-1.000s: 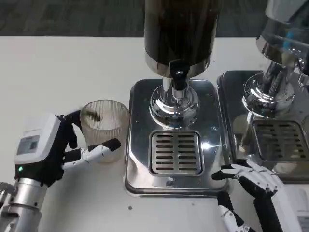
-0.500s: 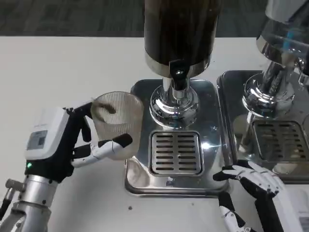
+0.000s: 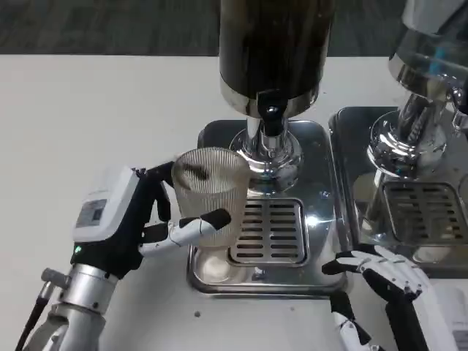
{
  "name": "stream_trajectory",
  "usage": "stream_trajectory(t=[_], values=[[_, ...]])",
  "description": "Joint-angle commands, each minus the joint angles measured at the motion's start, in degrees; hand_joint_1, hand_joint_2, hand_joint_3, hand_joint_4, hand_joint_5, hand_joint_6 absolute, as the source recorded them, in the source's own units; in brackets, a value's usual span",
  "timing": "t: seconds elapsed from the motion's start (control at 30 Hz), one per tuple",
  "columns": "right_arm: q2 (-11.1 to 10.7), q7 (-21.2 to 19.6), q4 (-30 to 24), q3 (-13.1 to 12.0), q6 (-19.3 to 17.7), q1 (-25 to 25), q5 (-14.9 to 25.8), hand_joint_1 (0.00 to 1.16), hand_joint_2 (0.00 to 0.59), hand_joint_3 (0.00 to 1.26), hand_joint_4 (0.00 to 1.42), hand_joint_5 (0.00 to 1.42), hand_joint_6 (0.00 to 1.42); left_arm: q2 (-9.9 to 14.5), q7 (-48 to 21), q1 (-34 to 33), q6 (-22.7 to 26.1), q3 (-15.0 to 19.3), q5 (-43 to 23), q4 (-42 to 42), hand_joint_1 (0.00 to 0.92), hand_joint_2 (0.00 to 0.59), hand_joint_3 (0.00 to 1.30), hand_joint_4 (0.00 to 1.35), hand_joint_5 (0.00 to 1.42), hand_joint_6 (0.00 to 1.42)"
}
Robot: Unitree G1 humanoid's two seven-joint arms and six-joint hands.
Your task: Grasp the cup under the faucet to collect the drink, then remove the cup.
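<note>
Holding the ribbed clear cup (image 3: 210, 196) with the left hand (image 3: 139, 223), fingers wrapped around its side, over the left edge of the steel tray (image 3: 325, 219), just left of the faucet (image 3: 271, 121) and not under it. Resting the right hand (image 3: 384, 274) by the tray's near right corner, fingers spread, gripping nothing.

The left hand (image 3: 135, 223) holds the cup (image 3: 210, 196) from the side, with the thumb across the front and the other fingers behind it. Its silver arm reaches up from the bottom left. The right hand (image 3: 384, 274) rests to the right of the cup, fingers spread, holding nothing.
</note>
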Motion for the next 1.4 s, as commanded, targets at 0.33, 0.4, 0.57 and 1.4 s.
stream_trajectory(t=[0.33, 0.4, 0.57, 1.4], values=[[0.62, 0.5, -3.94, 0.07, 0.57, 0.37, -2.91, 0.33, 0.494, 0.48, 0.34, 0.23, 0.2, -3.5, 0.61, -7.7, 0.13, -2.57, 0.44, 8.78, 0.183, 0.152, 0.62, 0.77, 1.05, 1.27], [0.44, 0.86, -5.22, 0.05, 1.29, 0.44, -4.36, 0.34, 0.493, 0.45, 0.32, 0.21, 0.2, -4.18, 0.82, -8.57, 0.04, -2.85, 0.36, 10.12, 0.183, 0.152, 0.62, 0.77, 1.05, 1.27], [0.22, 2.84, -9.1, 0.13, 3.21, 0.77, -7.63, 0.34, 0.493, 0.4, 0.26, 0.18, 0.18, -5.16, 1.26, -9.89, -0.35, -3.54, 0.2, 12.56, 0.183, 0.152, 0.62, 0.77, 1.05, 1.25], [1.55, 8.52, -16.06, 0.0, 5.4, 2.25, -7.24, 0.33, 0.487, 0.33, 0.2, 0.13, 0.16, -7.0, 0.55, -11.78, -0.77, -6.87, 0.17, 17.0, 0.158, 0.141, 0.55, 0.67, 0.92, 1.09]])
